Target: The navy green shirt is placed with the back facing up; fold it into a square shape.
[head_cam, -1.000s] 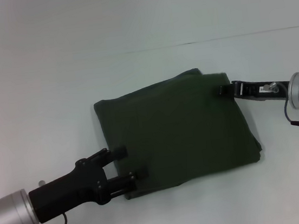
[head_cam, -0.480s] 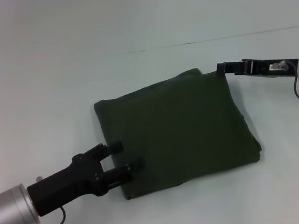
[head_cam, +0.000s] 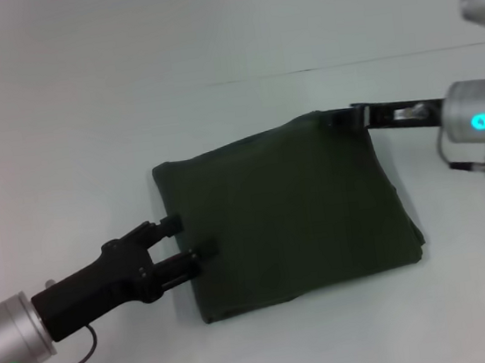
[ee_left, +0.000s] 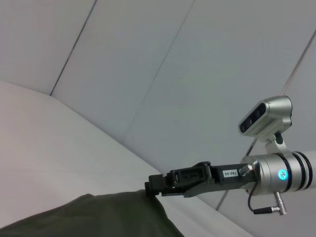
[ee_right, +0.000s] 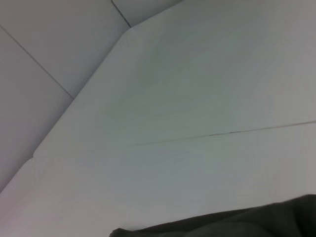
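The navy green shirt (head_cam: 290, 211) lies folded into a rough square on the white table (head_cam: 75, 113), plain side up. It also shows in the left wrist view (ee_left: 98, 219) and the right wrist view (ee_right: 256, 222). My left gripper (head_cam: 189, 236) is open and empty at the shirt's near-left edge, fingertips just over the fabric. My right gripper (head_cam: 347, 117) hovers at the shirt's far-right corner, a little above it. It also appears in the left wrist view (ee_left: 155, 185), by the corner.
A thin seam (head_cam: 300, 72) runs across the table behind the shirt. White table surface surrounds the shirt on all sides.
My left gripper has shifted a little toward the far side, along the shirt's left edge. My right gripper has lifted off the shirt's right side and moved to its far-right corner.
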`<control>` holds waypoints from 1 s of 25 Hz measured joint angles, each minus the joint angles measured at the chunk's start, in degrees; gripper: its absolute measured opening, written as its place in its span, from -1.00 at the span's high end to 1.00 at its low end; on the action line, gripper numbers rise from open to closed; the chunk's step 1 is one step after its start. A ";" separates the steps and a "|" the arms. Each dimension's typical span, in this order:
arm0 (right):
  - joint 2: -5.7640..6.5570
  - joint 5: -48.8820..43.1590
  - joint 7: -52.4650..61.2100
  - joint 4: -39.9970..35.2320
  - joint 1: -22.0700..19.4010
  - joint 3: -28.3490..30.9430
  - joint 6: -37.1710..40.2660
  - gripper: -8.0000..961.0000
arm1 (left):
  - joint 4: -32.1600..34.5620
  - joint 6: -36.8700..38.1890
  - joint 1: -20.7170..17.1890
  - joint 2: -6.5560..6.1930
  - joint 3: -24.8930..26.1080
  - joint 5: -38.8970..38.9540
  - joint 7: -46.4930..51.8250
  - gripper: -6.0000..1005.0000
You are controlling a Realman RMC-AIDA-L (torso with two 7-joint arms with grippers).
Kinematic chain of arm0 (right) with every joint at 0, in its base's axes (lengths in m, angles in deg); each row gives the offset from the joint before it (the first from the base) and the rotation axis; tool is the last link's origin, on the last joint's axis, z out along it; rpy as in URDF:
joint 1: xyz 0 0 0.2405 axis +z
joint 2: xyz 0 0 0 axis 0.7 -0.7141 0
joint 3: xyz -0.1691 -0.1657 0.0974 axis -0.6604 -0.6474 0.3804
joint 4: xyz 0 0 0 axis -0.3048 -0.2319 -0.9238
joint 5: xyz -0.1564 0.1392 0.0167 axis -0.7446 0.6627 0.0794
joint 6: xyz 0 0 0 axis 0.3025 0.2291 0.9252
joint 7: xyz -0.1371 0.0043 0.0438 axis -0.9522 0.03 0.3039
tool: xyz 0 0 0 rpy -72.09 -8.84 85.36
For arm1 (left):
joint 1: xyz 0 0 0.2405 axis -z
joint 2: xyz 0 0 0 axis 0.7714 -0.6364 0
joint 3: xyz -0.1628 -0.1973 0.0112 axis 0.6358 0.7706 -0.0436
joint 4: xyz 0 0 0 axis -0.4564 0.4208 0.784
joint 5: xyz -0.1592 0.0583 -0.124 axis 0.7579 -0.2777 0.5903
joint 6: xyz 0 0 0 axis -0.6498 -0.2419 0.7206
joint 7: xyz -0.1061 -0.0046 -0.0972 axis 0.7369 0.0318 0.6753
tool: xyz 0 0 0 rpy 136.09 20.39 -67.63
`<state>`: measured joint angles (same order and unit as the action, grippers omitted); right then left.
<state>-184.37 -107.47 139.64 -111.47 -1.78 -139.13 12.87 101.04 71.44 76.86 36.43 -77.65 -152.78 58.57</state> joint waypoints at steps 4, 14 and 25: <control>-1.95 0.00 -2.70 0.24 1.44 -0.53 -3.57 0.38 | 0.01 -0.47 0.02 0.00 0.21 0.11 0.00 -0.77; -3.08 0.11 -4.42 6.86 6.15 -6.35 -15.42 0.96 | -0.01 -2.01 -0.11 0.00 0.41 0.23 -0.06 -0.77; -2.29 3.31 -3.76 3.22 4.63 -5.86 -15.42 0.94 | 0.19 -2.87 -0.05 0.00 1.04 0.25 0.15 -0.77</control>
<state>-186.66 -104.16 135.88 -108.25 2.84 -144.99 -2.55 101.22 68.57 76.81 36.43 -76.62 -152.53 58.72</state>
